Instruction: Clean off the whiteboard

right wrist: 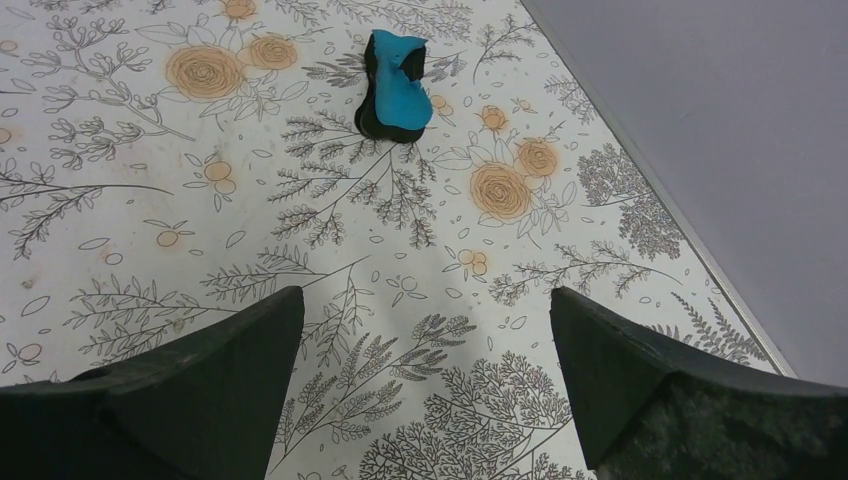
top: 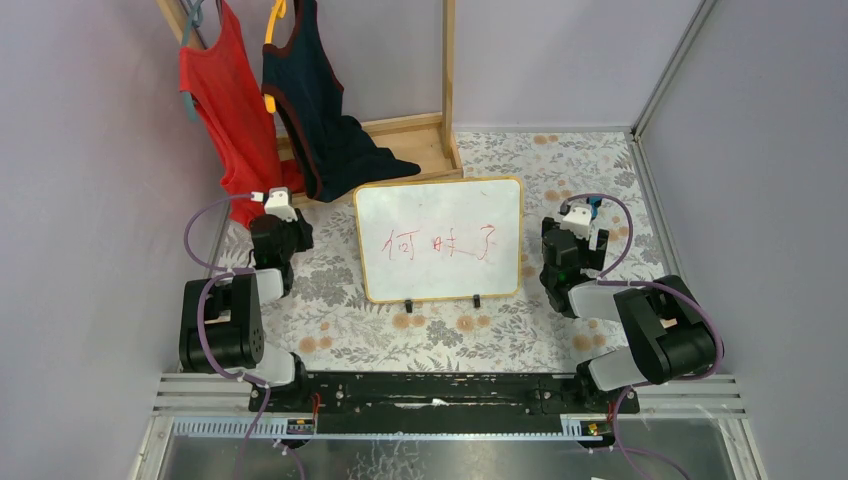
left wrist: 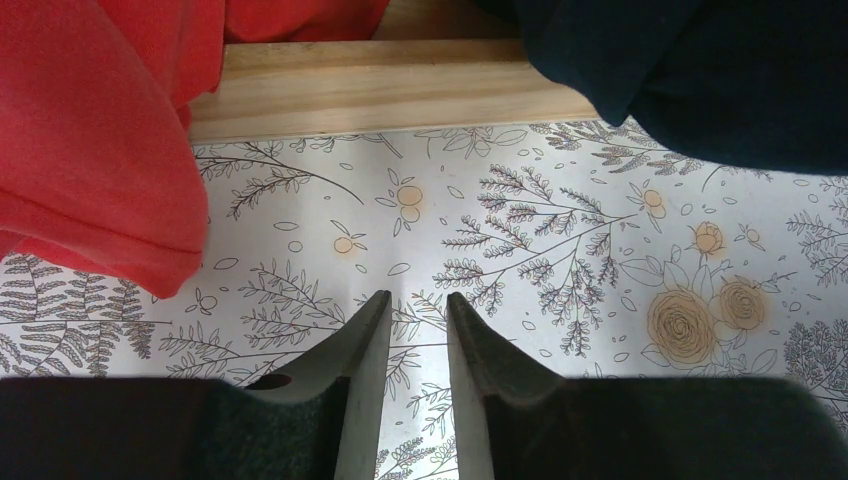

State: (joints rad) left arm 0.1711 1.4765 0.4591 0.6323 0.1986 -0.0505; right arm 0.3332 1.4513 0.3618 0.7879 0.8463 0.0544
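- The whiteboard (top: pixel 440 240) sits mid-table on the floral tablecloth (top: pixel 420 335), between the two arms and apart from both.
- Its long axis runs left to right across the table. Its two black feet (top: pixel 441 302) are on the near edge, towards the arm bases.
- Its face is turned up towards the overhead camera. The red characters (top: pixel 438 244) run along the long axis and read upright from the arms' side.
- Its far edge lies just beside the base of the wooden rack (top: pixel 425 140). A red tank top (top: pixel 225 100) and a navy tank top (top: pixel 315 100) hang from the rack.
- The left gripper (left wrist: pixel 418 300) hangs low over the cloth to the left of the board, near the red top's hem. Its jaws are a narrow gap apart with only tablecloth showing between them.
- The right gripper (right wrist: pixel 427 295) hangs over the cloth to the right of the board, its jaws spread wide and holding nothing.
- A small blue-and-black block (right wrist: pixel 397 90) lies on the cloth beyond the right gripper, apart from its fingers.
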